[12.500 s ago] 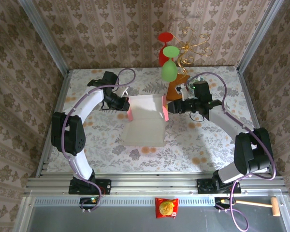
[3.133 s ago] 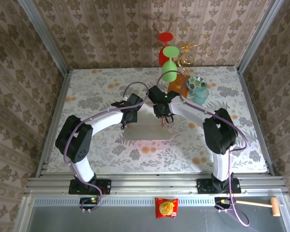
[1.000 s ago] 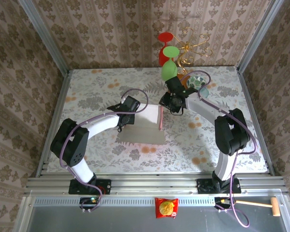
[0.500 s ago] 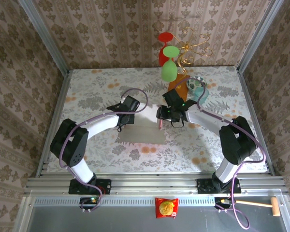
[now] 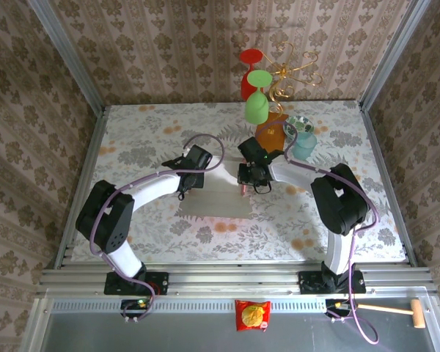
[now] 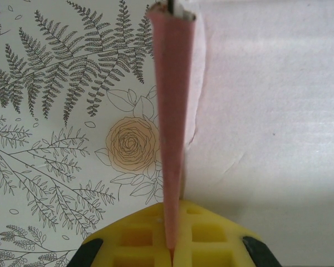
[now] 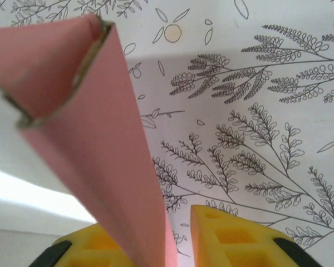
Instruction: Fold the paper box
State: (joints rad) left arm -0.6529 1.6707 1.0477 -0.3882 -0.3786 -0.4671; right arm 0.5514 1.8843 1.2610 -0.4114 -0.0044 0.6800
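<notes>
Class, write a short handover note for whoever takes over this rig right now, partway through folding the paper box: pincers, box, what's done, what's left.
Left pincer: shut on the paper box's left side flap, which stands upright on edge.
Right pincer: straddles the right side flap, with a gap beside one pad; apparently not clamped.
Box: mid-table, pale inner face up.
Done: both side flaps raised.
Left: fold the remaining panels and close the box.

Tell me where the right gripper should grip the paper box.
Probably the upright pink flap of the paper box: bring the right gripper down over its free top edge, jaws either side. It stands thin and on edge, while the pale base panel lies flat on the tablecloth.
</notes>
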